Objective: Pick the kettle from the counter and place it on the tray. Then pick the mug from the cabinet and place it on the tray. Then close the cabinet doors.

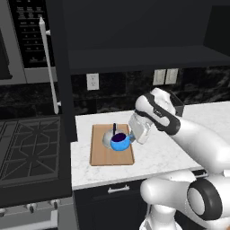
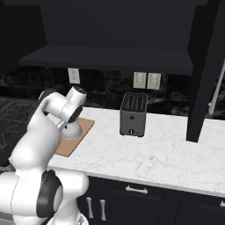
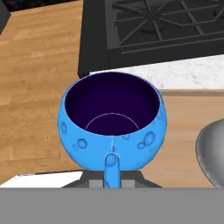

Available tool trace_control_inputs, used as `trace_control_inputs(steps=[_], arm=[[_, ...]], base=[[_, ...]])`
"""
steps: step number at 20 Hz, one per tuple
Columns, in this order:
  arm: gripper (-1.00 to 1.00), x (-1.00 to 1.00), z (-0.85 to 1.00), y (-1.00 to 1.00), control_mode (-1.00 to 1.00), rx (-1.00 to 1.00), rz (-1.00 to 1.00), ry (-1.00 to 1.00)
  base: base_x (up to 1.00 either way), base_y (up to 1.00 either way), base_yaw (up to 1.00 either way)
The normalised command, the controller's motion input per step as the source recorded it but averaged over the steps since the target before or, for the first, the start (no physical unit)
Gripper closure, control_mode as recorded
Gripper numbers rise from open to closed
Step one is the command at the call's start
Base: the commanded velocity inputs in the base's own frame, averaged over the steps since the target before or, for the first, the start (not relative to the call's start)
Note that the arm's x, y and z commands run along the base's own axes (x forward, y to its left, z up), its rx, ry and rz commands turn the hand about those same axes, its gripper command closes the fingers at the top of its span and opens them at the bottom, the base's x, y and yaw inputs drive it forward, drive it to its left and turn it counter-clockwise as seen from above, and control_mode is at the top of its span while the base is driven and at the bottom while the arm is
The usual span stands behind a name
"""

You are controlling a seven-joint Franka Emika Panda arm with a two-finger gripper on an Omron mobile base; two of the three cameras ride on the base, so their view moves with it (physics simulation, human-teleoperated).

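The bright-blue mug (image 1: 120,142) hangs low over the wooden tray (image 1: 101,158), upright, its dark inside facing up. My gripper (image 1: 131,137) is shut on the mug's small side handle (image 3: 112,165), which runs down between the fingertips in the hand view. The silver kettle (image 1: 109,137) stands on the tray just behind and left of the mug, its black handle upright; its rim shows as a grey curve (image 3: 212,151) beside the mug (image 3: 112,120). From the right base view my arm hides the mug, and the kettle (image 2: 73,130) peeks out on the tray (image 2: 82,126). I cannot tell whether the mug touches the tray.
The cabinet (image 1: 148,58) above stands open, its left door (image 1: 60,67) and right door (image 2: 206,66) swung out over the counter (image 2: 154,154). A black toaster (image 2: 133,114) sits to the right. The gas stovetop (image 1: 27,148) lies left of the tray.
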Motion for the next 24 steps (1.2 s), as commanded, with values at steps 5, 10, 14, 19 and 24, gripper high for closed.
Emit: trace_control_inputs(steps=[5,10,14,19,24], arm=[[1.00,0.15,-0.75,0.00,-1.00,0.10,-0.03,-0.01],[1.00,0.40,-0.56,0.00,-1.00,0.13,-0.09,0.00],[1.00,0.54,-0.37,0.00,-1.00,0.10,-0.12,0.00],[1.00,0.39,-0.32,0.06,-1.00,0.01,-0.08,0.00],[1.00,0.02,-0.25,0.16,-1.00,0.00,-0.01,0.00]], base=[[0.00,0.00,0.00],[0.00,0.00,0.00],[0.00,0.00,0.00],[0.00,0.00,0.00],[0.00,0.00,0.00]])
